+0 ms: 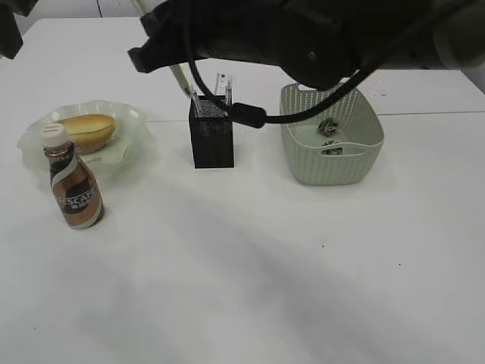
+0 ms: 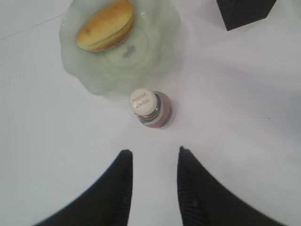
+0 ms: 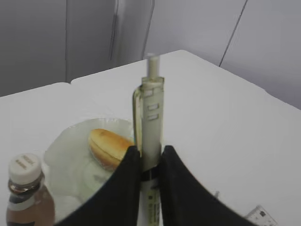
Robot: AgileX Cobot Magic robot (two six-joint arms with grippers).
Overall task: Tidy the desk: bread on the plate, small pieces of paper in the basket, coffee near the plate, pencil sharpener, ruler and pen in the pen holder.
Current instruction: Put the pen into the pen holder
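My right gripper (image 3: 148, 150) is shut on a pale pen (image 3: 149, 113), which sticks up between its fingers. In the exterior view this gripper (image 1: 168, 59) hangs above and left of the black mesh pen holder (image 1: 211, 135), with the pen (image 1: 182, 82) slanting down toward the holder's rim. A clear ruler (image 1: 223, 83) stands in the holder. The bread (image 1: 86, 129) lies on the pale green plate (image 1: 129, 152). Beside the plate stands the coffee bottle (image 1: 74, 186). My left gripper (image 2: 153, 153) is open and empty above the table, near the bottle's cap (image 2: 143, 101). The pencil sharpener is out of view.
A pale green basket (image 1: 303, 163) right of the holder contains small crumpled paper pieces (image 1: 328, 127). My right arm's dark body (image 1: 303, 38) and its cable (image 1: 250, 115) span the top of the exterior view. The pen holder's corner (image 2: 244, 12) shows in the left wrist view.
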